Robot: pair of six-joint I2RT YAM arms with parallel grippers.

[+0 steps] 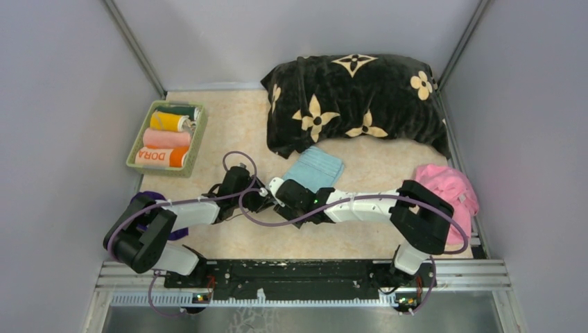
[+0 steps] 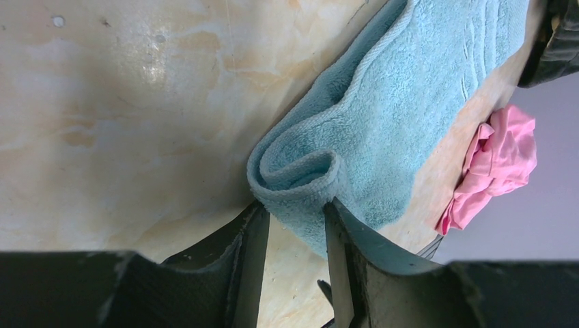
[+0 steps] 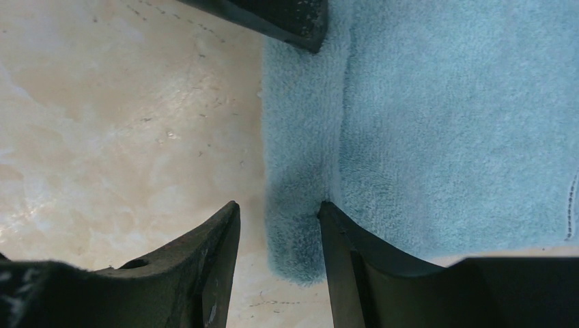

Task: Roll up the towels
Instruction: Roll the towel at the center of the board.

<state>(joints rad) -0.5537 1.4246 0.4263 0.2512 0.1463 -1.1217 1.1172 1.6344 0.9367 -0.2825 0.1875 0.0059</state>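
Opens the left end effector around the rolled end of the light blue towel (image 1: pixel 317 168): fingers (image 2: pixel 240 256) partway closed, one on each side of the curl. Straddles the same folded edge with the right end effector (image 3: pixel 278 205), standing apart and gripping nothing, one finger against the fold and bare surface showing between the other finger and the cloth. Meets the left end effector almost tip to tip, with a dark finger of it crossing the top of the right wrist view.

Works on a beige marbled tabletop (image 1: pixel 229 132), closed in by grey walls (image 1: pixel 62 104) at the left, far and right edges. Leaves the rest of the light blue towel lying flat in the middle, its far end reaching the near side of the black cushion (image 1: pixel 353 97) with beige flowers, which fills the far edge toward the far-right corner. Has a green basket (image 1: pixel 198 139) at the far-left corner, packed with four rolled towels (image 1: pixel 165 138): dark green, yellow, peach, and orange marked "DORA". Has a crumpled pink towel (image 1: pixel 447 187) at the right edge beside the right arm, and a dark purple towel (image 1: pixel 179 234) mostly hidden under the left arm near the near-left corner.

Shows bare tabletop between the basket and the light blue towel, and again along the near edge in front of both arms.
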